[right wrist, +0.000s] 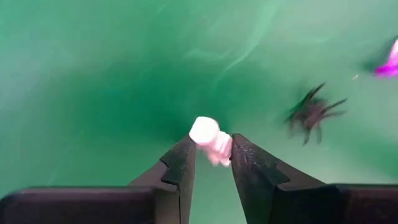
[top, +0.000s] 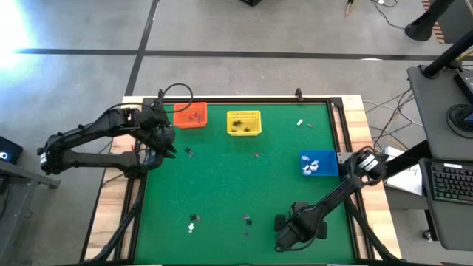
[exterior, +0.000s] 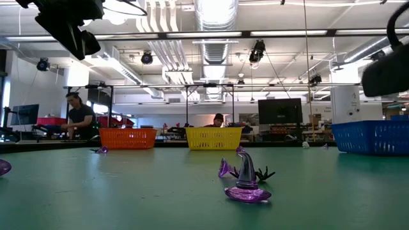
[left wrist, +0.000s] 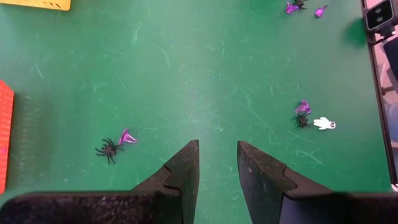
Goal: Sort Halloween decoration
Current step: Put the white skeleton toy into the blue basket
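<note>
Covering the table, green mat, left end effector parted (empty), right end effector closing on white trinket.

We find no readable text, label, brand, number or sign in any view: the orange basket, yellow basket and blue basket carry no lettering, and neither does the green desk.

Three baskets, one orange, one yellow, one blue, two robot arms, two people in the room behind the table
</note>
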Robot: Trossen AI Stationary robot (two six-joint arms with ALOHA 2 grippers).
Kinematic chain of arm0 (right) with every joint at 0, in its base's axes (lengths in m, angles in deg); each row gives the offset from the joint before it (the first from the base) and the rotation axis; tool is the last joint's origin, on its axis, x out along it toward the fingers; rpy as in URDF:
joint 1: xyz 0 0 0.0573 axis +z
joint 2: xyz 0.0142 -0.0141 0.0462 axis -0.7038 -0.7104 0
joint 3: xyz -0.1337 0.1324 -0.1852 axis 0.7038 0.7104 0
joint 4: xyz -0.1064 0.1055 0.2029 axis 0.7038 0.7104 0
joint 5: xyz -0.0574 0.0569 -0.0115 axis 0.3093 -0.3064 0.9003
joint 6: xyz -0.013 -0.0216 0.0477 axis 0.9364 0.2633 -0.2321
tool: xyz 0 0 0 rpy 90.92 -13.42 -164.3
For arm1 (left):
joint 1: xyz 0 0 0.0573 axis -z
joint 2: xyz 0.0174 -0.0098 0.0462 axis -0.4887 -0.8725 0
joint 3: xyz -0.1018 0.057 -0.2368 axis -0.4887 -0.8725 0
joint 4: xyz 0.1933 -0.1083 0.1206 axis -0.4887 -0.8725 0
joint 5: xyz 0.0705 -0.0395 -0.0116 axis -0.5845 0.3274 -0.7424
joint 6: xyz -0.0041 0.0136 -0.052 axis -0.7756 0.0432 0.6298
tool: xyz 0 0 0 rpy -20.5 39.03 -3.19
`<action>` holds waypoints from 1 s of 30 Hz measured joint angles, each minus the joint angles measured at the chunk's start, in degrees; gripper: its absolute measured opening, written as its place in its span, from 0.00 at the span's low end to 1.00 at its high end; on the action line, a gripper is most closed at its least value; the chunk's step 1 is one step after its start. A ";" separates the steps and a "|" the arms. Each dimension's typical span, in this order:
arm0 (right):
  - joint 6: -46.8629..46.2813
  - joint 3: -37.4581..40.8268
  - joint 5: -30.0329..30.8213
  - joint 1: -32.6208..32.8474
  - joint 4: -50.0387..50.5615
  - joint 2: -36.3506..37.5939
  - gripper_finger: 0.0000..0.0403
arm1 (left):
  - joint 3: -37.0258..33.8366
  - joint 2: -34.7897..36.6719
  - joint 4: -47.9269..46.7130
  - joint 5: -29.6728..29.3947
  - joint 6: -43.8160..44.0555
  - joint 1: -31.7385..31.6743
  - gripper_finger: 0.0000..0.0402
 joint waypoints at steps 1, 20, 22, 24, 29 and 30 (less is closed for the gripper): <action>-0.35 0.62 -0.25 0.00 0.01 0.02 0.23 | 0.00 0.00 -0.02 0.00 0.00 0.00 0.23; 3.30 3.96 -1.87 -0.17 -2.10 1.34 0.04 | 0.00 -0.07 -0.23 0.00 -0.35 -0.02 0.23; 3.33 4.04 -1.87 -0.17 -2.12 2.02 0.03 | 0.00 -0.09 -0.21 0.00 -0.33 -0.01 0.23; 3.32 4.18 -1.68 -0.15 -1.64 2.92 0.03 | 0.00 -0.09 -0.21 0.00 -0.33 -0.01 0.23; 3.77 2.32 2.29 -0.11 1.51 5.40 0.01 | 0.00 -0.09 -0.21 0.00 -0.31 0.00 0.23; 3.82 1.55 2.63 -0.13 2.80 5.68 0.01 | 0.00 -0.12 -0.19 0.00 -0.30 0.00 0.23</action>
